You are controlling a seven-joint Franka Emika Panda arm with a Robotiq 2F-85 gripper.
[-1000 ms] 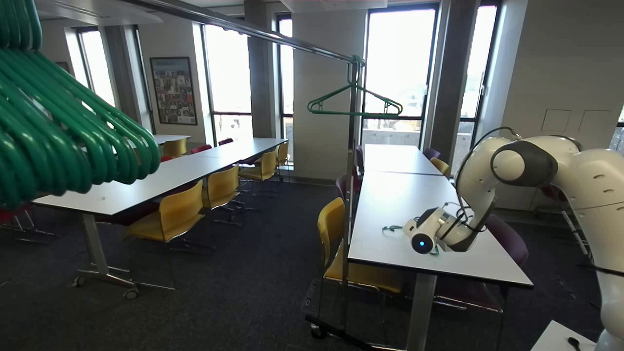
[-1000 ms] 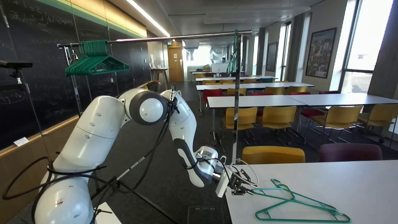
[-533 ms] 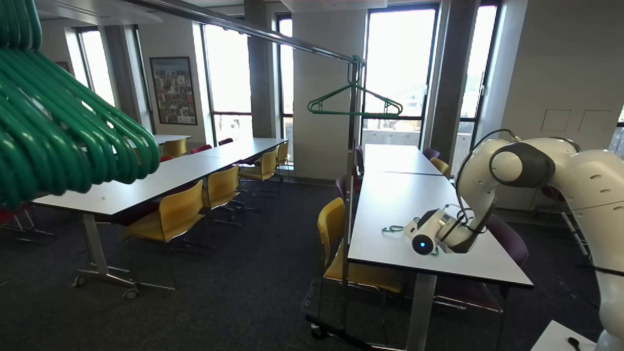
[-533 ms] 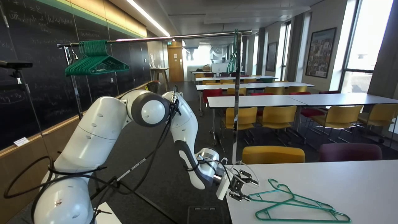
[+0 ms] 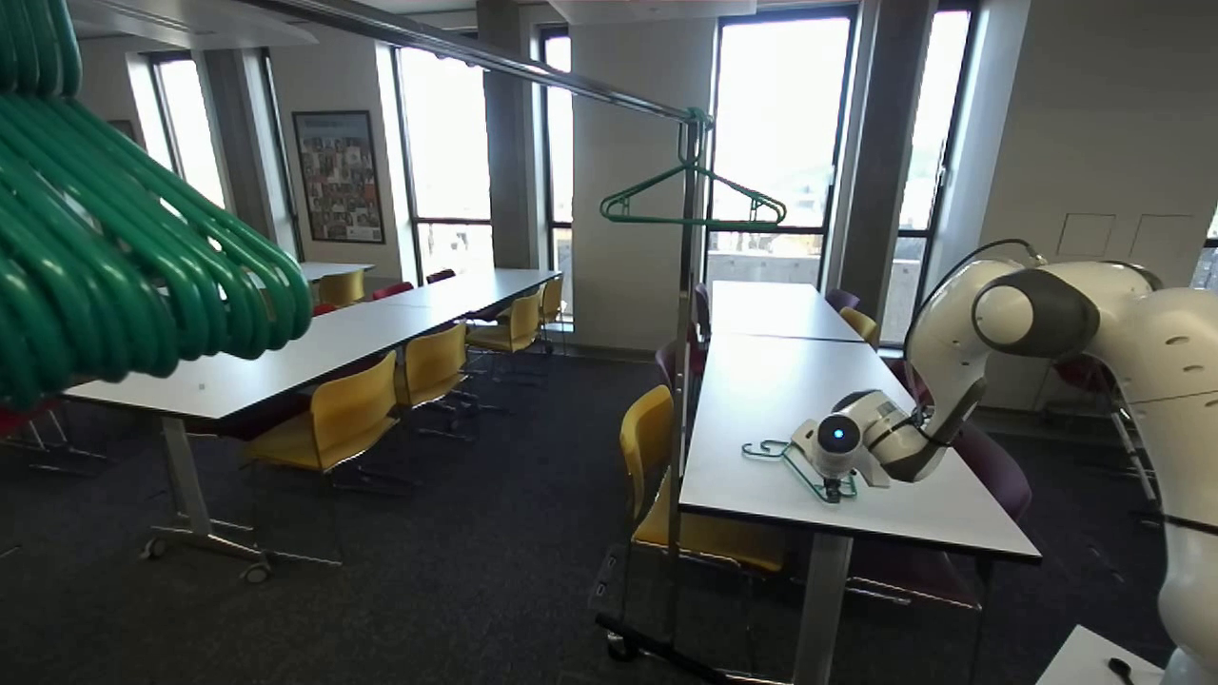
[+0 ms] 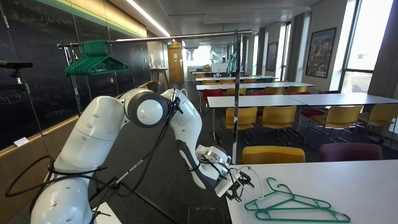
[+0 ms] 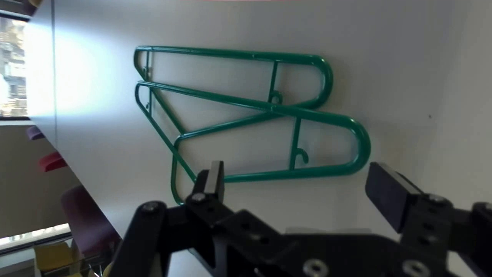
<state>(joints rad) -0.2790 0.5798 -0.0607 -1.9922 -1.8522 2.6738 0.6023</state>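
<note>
Wrist view shows the fingers (image 7: 386,196) spread wide and empty above the tabletop (image 7: 403,77). A second ago they were at one corner of a green hanger (image 7: 319,172); since then they have parted and turned and the hanger has shifted, so it now seems loose. It lies near one end of the tabletop, thin and glossy, partly over a matching second hanger (image 7: 230,54).

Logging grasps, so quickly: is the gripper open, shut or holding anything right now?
Gripper: open, holding nothing; the two green hangers lie on the table.
</note>
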